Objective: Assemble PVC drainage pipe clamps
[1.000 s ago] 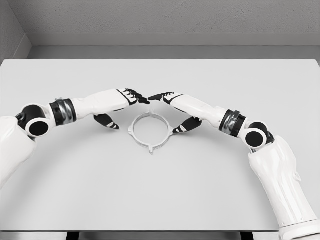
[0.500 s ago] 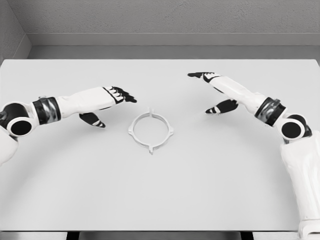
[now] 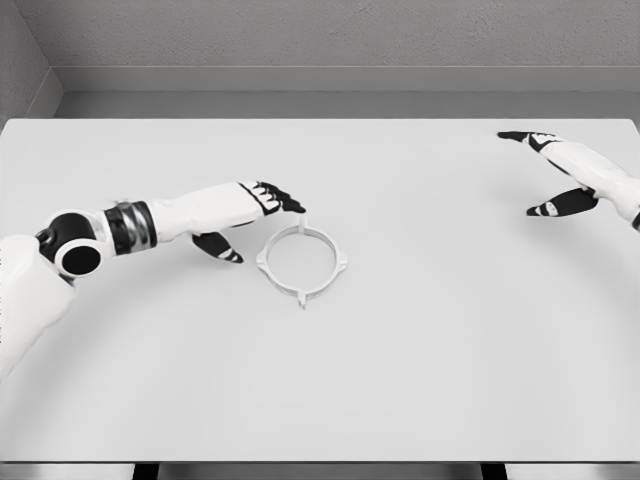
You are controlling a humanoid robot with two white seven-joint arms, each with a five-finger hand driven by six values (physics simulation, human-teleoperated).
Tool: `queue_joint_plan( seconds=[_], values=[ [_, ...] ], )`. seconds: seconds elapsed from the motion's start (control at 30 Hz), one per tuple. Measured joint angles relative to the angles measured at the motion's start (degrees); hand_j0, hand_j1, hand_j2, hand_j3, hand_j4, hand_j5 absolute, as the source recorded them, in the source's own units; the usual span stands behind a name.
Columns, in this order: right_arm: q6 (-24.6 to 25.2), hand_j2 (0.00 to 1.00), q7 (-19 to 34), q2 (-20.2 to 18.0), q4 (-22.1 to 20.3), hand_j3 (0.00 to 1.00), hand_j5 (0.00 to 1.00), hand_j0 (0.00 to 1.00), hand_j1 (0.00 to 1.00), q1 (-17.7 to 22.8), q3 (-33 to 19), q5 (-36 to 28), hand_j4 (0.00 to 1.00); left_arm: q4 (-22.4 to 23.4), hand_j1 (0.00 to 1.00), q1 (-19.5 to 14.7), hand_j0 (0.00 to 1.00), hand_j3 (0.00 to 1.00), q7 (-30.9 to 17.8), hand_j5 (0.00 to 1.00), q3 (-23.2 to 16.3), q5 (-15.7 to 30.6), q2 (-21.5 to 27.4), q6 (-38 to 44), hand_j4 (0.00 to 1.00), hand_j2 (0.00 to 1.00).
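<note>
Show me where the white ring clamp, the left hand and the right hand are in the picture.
ring clamp [image 3: 268, 254]: head view, on its left band.
left hand [image 3: 262, 199]: head view, on the back of the hand, by the knuckles.
right hand [image 3: 556, 160]: head view, on the white palm area.

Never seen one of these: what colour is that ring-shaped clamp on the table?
White, like the table; the pipe clamp shows best in the head view.

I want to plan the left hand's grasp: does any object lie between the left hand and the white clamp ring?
Nothing visible does. The left hand is open at the upper left rim of the clamp ring, with only bare table around it. The right hand is far right.
</note>
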Motion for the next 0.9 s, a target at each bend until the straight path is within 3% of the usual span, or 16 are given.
queue_joint_plan(
  seconds=[0.33,0.9],
  values=[
    [0.0,1.0,0.0,-0.4,-0.4,1.0,1.0,1.0,1.0,2.3,0.6,0.6,1.0,1.3,1.0,-0.4,1.0,1.0,-0.1,1.0,-0.1,-0.2,-0.5,0.0,1.0,1.0],
    [0.0,1.0,0.0,-0.6,-0.5,1.0,1.0,1.0,1.0,2.5,0.7,0.6,1.0,1.2,1.0,-0.4,1.0,1.0,-0.1,1.0,-0.4,-0.5,-0.7,0.0,1.0,1.0]
  ],
)
